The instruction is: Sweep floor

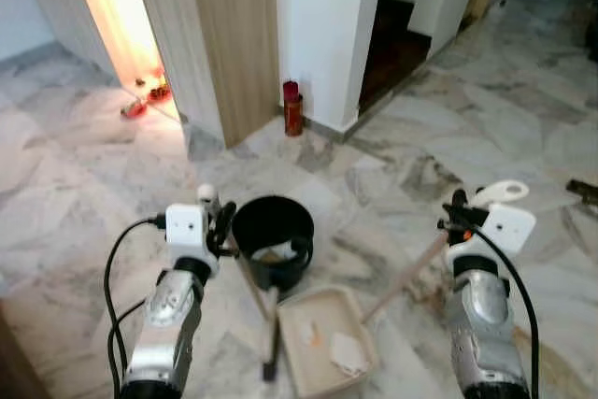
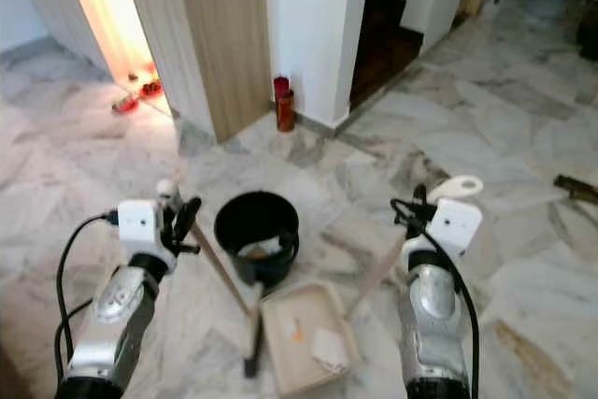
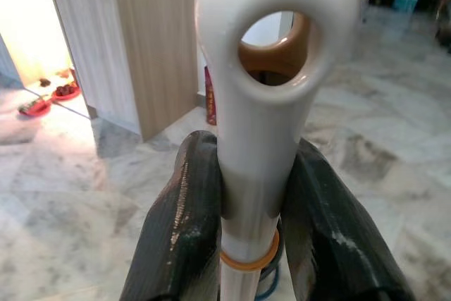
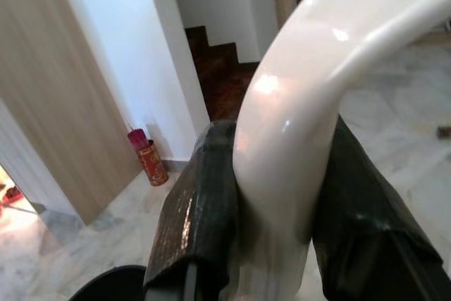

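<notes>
Spreading across every view, the veined marble floor [image 1: 84, 203] is glossy and hard, so debris should slide readily. At 12 o'clock from the robot stands a round black bucket [image 1: 272, 231], with the shallow cream dustpan [image 1: 322, 343] flat at its 6 o'clock to catch litter. The right gripper is clamped on the dustpan handle [image 3: 271, 68], smooth white plastic with a hanging loop; the left gripper pinches the broom handle [image 4: 310, 89], angled down towards the pan.
</notes>
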Controlling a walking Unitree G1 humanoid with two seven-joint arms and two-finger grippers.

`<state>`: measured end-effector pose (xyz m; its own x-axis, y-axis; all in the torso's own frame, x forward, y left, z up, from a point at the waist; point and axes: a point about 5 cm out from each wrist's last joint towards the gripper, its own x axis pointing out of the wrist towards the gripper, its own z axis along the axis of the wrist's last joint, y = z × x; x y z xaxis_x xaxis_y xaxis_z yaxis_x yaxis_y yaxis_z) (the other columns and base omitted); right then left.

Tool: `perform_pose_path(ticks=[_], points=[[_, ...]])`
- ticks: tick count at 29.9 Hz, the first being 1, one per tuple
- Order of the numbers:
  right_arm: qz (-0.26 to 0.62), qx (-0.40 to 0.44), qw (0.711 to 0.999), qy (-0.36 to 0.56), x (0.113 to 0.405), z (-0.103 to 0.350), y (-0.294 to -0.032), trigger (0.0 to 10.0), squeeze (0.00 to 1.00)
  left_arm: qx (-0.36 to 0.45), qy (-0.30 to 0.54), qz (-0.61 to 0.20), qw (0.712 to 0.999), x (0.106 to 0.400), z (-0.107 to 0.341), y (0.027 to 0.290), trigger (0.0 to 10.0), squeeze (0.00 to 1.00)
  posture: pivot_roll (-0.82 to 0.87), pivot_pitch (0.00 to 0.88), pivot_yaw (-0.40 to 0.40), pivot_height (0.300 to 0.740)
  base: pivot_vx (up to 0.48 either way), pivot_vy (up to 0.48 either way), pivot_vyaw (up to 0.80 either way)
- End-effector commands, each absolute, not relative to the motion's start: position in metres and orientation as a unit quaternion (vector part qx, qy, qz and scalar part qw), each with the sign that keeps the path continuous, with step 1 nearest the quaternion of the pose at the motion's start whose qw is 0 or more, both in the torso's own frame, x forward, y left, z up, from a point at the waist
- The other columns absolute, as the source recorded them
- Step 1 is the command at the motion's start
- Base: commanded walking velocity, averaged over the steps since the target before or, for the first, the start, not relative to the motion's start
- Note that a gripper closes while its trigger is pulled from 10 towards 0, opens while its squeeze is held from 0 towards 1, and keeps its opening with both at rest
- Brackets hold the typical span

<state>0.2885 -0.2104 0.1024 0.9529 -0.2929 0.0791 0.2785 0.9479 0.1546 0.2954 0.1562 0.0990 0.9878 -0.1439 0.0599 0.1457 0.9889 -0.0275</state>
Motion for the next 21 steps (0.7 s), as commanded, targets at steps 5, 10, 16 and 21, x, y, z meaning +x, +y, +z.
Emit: perform_pose_path(ticks=[5,10,16,21], points=[[-0.148,0.069,0.984,-0.077,0.285,0.119,-0.212,10.0,0.00,-0.014,-0.050,-0.076,0.996,0.300,0.107,0.157,10.0,0.00,-0.01,0.000,0.033,0.740,0.000,0.295,0.00],[-0.145,0.075,0.983,-0.083,0.281,0.127,-0.208,10.0,0.00,-0.009,-0.052,-0.074,0.996,0.301,0.108,0.158,10.0,0.00,-0.01,0.000,0.040,0.740,0.000,0.158,0.00],[-0.139,0.079,0.982,-0.099,0.276,0.143,-0.206,10.0,0.00,-0.004,-0.051,-0.075,0.996,0.303,0.108,0.159,10.0,0.00,-0.02,0.000,0.046,0.740,0.000,0.000,0.00],[-0.135,0.079,0.982,-0.106,0.271,0.153,-0.206,10.0,0.00,-0.003,-0.048,-0.076,0.996,0.304,0.107,0.158,10.0,0.00,-0.02,0.000,0.046,0.740,0.000,0.000,0.00]])
